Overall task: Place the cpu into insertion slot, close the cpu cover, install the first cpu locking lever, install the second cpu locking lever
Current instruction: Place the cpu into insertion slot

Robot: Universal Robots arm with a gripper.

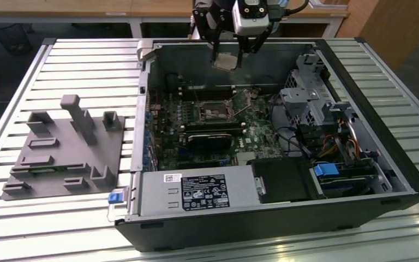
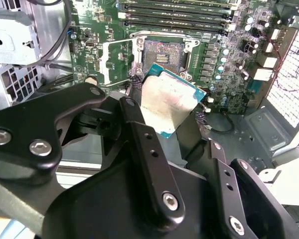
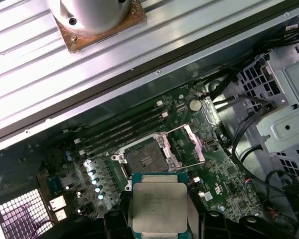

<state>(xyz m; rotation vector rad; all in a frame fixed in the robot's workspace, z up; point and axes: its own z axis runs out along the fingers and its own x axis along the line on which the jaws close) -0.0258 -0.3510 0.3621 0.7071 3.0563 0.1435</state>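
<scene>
My gripper point(image 1: 233, 53) hangs over the back of the open computer case point(image 1: 384, 164), shut on the cpu point(image 1: 226, 61), a flat silvery square chip held by two opposite edges. In both wrist views the cpu point(image 2: 168, 105) point(image 3: 158, 208) sits between the black fingers point(image 2: 139, 129), above the green board and a little to one side of the insertion slot point(image 2: 163, 56) point(image 3: 143, 160). The slot point(image 1: 215, 113) lies bare, its dark pin field exposed. The cpu cover point(image 3: 188, 144) point(image 2: 117, 62) is swung open beside the slot.
Long black memory slots point(image 3: 122, 130) run beside the socket. A black heatsink block point(image 1: 213, 143), the power supply point(image 1: 195, 194), a metal drive cage point(image 1: 311, 98) and cables point(image 1: 340, 147) fill the case. A grey fixture point(image 1: 64, 153) stands on the slatted table at the exterior view's left.
</scene>
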